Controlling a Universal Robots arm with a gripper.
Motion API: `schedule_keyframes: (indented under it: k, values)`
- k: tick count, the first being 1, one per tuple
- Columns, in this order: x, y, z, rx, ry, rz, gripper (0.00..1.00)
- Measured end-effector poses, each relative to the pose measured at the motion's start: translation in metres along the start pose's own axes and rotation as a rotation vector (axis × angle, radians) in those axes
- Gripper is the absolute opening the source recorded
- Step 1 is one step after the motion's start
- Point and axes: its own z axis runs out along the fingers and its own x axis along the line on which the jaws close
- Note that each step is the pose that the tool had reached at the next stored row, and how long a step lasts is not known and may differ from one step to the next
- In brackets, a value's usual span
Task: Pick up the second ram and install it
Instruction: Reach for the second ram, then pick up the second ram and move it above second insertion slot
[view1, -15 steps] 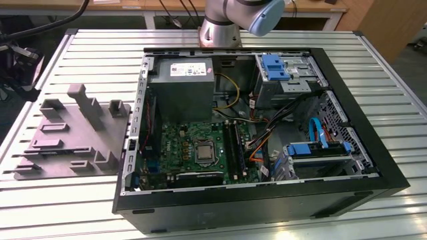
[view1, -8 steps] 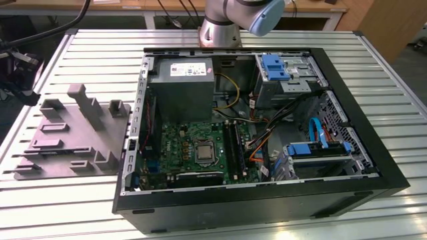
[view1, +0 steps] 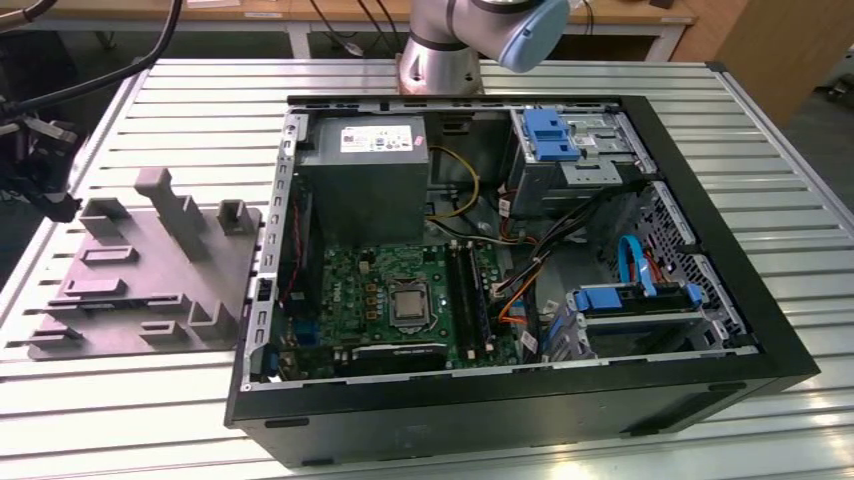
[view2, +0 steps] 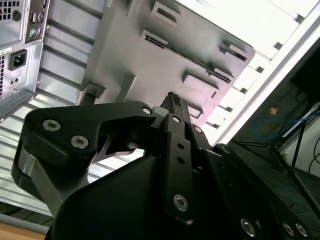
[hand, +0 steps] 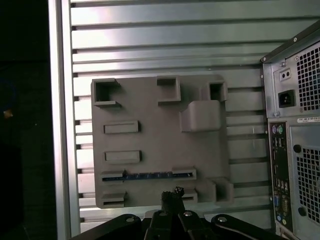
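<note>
The second ram (hand: 150, 175) stands on edge in a long slot of the grey fixture (hand: 150, 100), upper edge showing, prob. so fingers can pinch it from above. In the first wrist view the gripper (hand: 172, 193) hangs over the fixture, near that slot but apart from it, fingers closed together w/ nothing between. The fixture lies on the slatted table (hand: 150, 40) just beside the open PC case (view1: 534, 420), which likely keeps the carry to the motherboard (view1: 354, 290) short.

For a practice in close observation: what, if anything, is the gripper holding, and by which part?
Nothing: the gripper hangs over the grey fixture, whose slot holds the ram.
</note>
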Motion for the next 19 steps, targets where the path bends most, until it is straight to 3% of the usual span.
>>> schedule_keyframes:
  k: [4, 19]
  values:
    - [0.0008, -0.0016, 0.0035, -0.0002, -0.0001, 0.000, 0.10]
    - [0.0007, -0.0016, 0.0034, 0.0017, -0.0001, 0.000, 0.10]
